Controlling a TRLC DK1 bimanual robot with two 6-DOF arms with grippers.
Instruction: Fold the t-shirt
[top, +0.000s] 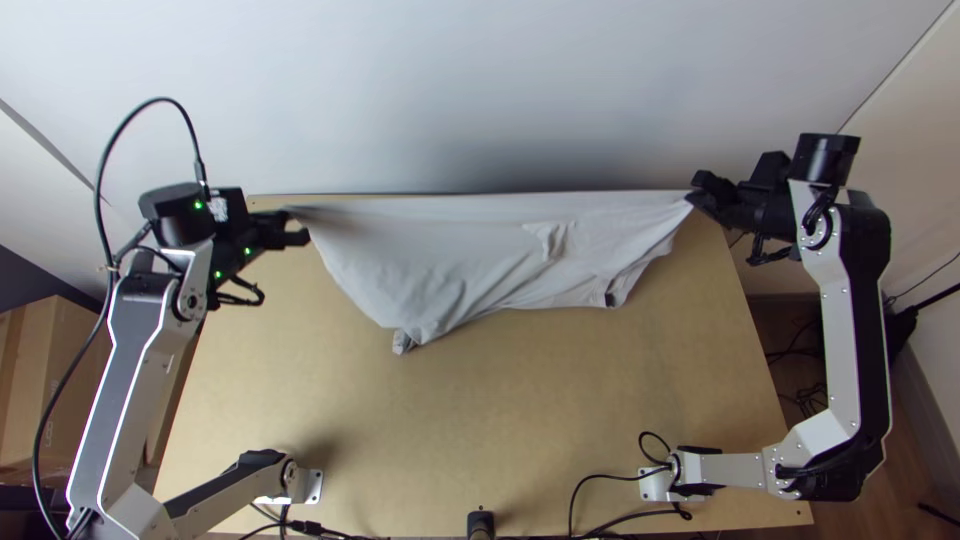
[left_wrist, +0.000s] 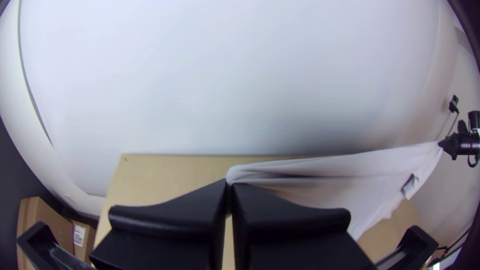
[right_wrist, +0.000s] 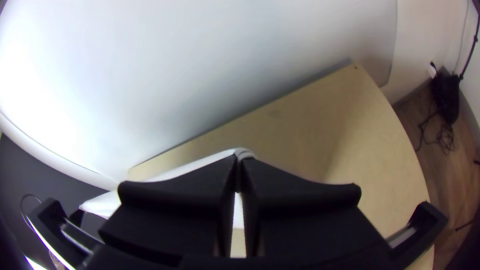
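Note:
A light grey t-shirt (top: 440, 255) is stretched between both grippers along the table's far side, its upper edge taut and the rest hanging down in creases, lower edge uneven. The left gripper (top: 292, 226) holds its left upper corner; the right gripper (top: 697, 192) has the right upper corner. In the left wrist view the left gripper (left_wrist: 230, 187) is shut on a bunched bit of the shirt (left_wrist: 325, 175), which runs off to the other arm. In the right wrist view the right gripper (right_wrist: 238, 162) is closed on a bunched corner of the shirt (right_wrist: 187, 169).
The wooden table (top: 480, 410) lies below, with a pale wall (top: 480, 90) behind its far edge. Cables (top: 625, 515) run by the arms' bases at the near edge. Cardboard boxes (top: 50, 380) stand left of the table.

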